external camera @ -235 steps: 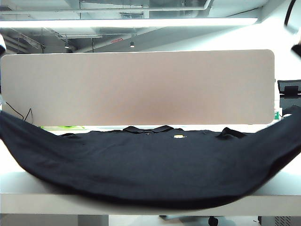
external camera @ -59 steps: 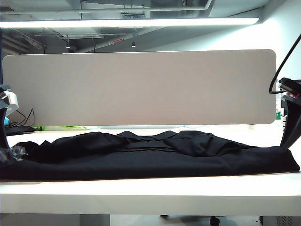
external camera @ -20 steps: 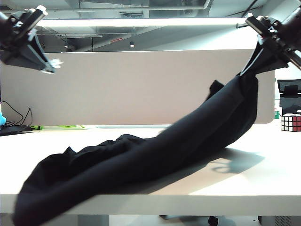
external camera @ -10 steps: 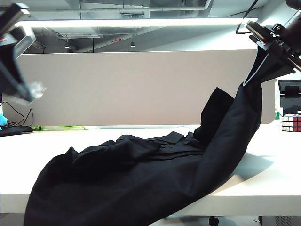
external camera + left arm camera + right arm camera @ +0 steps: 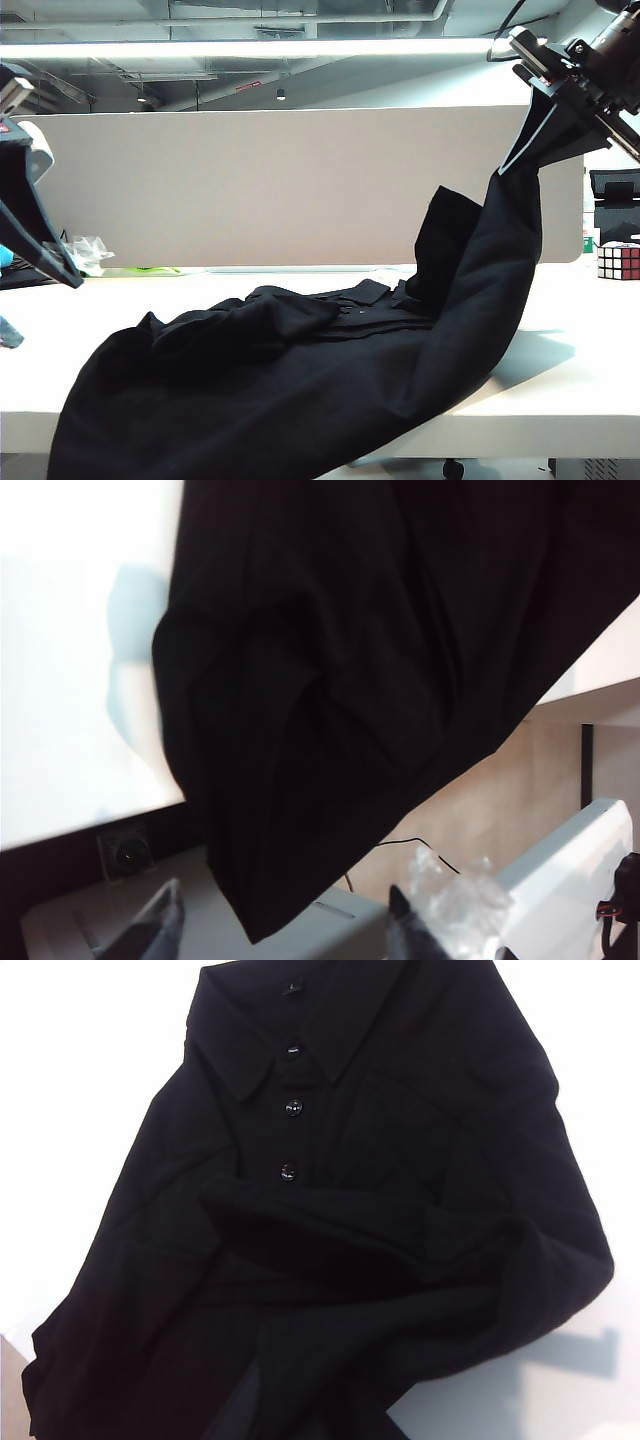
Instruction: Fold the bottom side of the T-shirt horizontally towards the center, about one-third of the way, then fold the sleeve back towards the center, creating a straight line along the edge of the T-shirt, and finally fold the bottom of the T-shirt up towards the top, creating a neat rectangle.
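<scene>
The right gripper [image 5: 512, 160], fingers clamped on the T-shirt [image 5: 300, 370], holds one end high above the counter [image 5: 560, 390]. The left gripper [image 5: 285, 930] hangs at the counter's left edge, fingers apart and empty.

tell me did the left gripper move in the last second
Yes. The left gripper has dropped a little, empty, jaws open.

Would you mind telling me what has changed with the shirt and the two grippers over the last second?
The left gripper dropped a little and opened, holding nothing. The T-shirt's low end stayed draped over the table's front edge. The right gripper stayed raised, shut on the T-shirt; the Rubik's cube did not move.
</scene>
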